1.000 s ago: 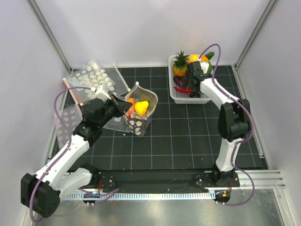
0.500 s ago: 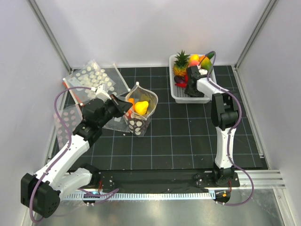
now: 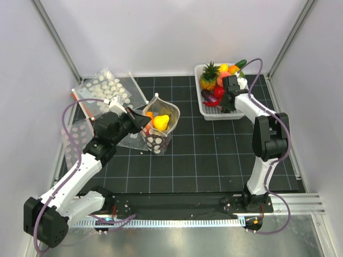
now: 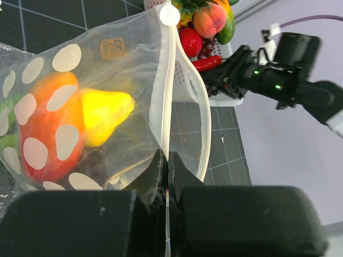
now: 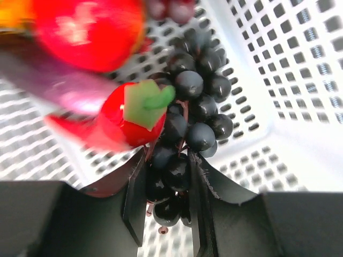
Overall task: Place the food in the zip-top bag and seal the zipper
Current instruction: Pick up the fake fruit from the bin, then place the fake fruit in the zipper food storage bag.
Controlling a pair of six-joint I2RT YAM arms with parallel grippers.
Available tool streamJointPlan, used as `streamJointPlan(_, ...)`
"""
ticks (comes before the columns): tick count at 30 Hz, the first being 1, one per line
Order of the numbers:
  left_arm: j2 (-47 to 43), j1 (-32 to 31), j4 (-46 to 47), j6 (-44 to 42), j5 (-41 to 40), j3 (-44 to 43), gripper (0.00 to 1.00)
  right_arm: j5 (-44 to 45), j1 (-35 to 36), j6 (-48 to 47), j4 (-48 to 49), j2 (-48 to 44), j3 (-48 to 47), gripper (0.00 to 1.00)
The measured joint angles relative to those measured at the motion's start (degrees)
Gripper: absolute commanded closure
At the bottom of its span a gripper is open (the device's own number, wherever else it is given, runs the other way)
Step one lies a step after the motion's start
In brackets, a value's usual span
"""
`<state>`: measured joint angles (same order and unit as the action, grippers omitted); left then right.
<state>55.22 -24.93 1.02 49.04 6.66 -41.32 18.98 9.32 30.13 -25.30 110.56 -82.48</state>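
The zip-top bag [image 3: 158,135] stands open at centre-left with a yellow piece [image 3: 161,122] and an orange one [image 4: 51,128] of the food inside. My left gripper [image 4: 168,165] is shut on its white zipper [image 4: 167,80] strip, holding the mouth up. In the white basket [image 3: 236,113] at the back right, my right gripper [image 5: 167,193] has its fingers pressed on both sides of a bunch of dark purple grapes [image 5: 195,107]. From above, the right gripper [image 3: 225,101] reaches into the basket and hides the grapes.
The basket also holds a pineapple [image 3: 208,77], a red pepper [image 5: 131,115], a red round fruit [image 5: 86,29] and a purple eggplant [image 5: 48,80]. Flat dotted clear sheets [image 3: 104,85] lie at the back left. Frame posts and walls bound the mat.
My right gripper has closed from wide open onto the grapes, and the basket has shifted a little to the right and turned. The left arm and the bag have stayed still.
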Motion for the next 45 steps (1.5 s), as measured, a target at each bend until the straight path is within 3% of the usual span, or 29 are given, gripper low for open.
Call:
streamJointPlan(13, 0.1, 0.0, 0.0, 0.0, 0.0, 0.0, 1.00, 1.9, 11.0, -3.5, 4.2, -24.0, 7.5, 0.67)
streamJointPlan(25, 0.5, 0.0, 0.0, 0.0, 0.0, 0.0, 1.00, 0.5, 12.9, -5.9, 7.6, -28.6, 12.5, 0.70)
streamJointPlan(29, 0.6, 0.0, 0.0, 0.0, 0.0, 0.0, 1.00, -4.9, 16.9, -9.5, 10.6, -30.4, 14.3, 0.71)
streamJointPlan(35, 0.8, 0.0, 0.0, 0.0, 0.0, 0.0, 1.00, -24.0, 22.6, -14.7, 22.3, -38.5, 20.6, 0.73)
streamJointPlan(45, 0.8, 0.0, 0.0, 0.2, -1.1, 0.0, 1.00, -42.9, 25.1, -18.5, 30.6, -40.8, 22.4, 0.73)
